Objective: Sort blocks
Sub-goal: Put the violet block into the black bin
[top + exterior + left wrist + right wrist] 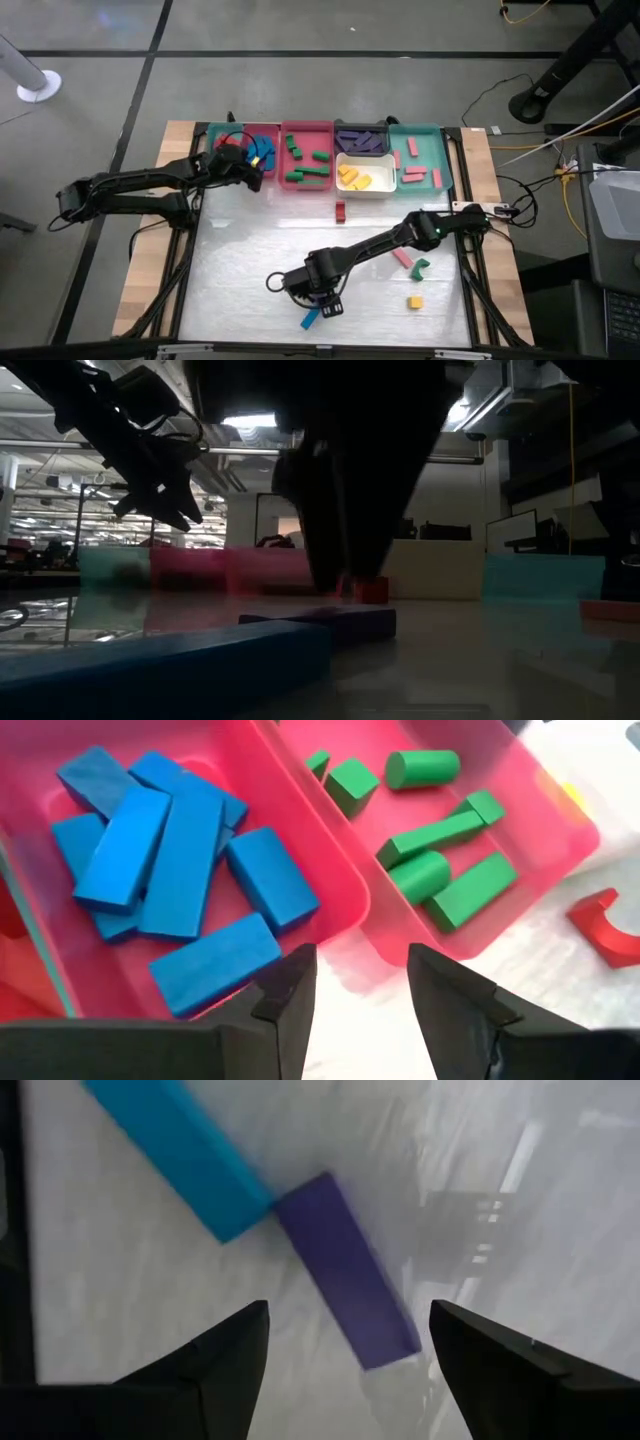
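Below right gripper (345, 1342), apparently purple bar (345, 1268), blue bar (178, 1152)

A row of trays lines the table's (240, 250) far edge: teal (425, 132), pink (305, 185), a dark one (362, 130), perhaps purple, and a white tray (366, 191). Cables (510, 90) trail across the grey floor beyond.

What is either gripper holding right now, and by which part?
Nothing. The left gripper is open and empty over the blue blocks; the right gripper is open above the purple block, not gripping it.
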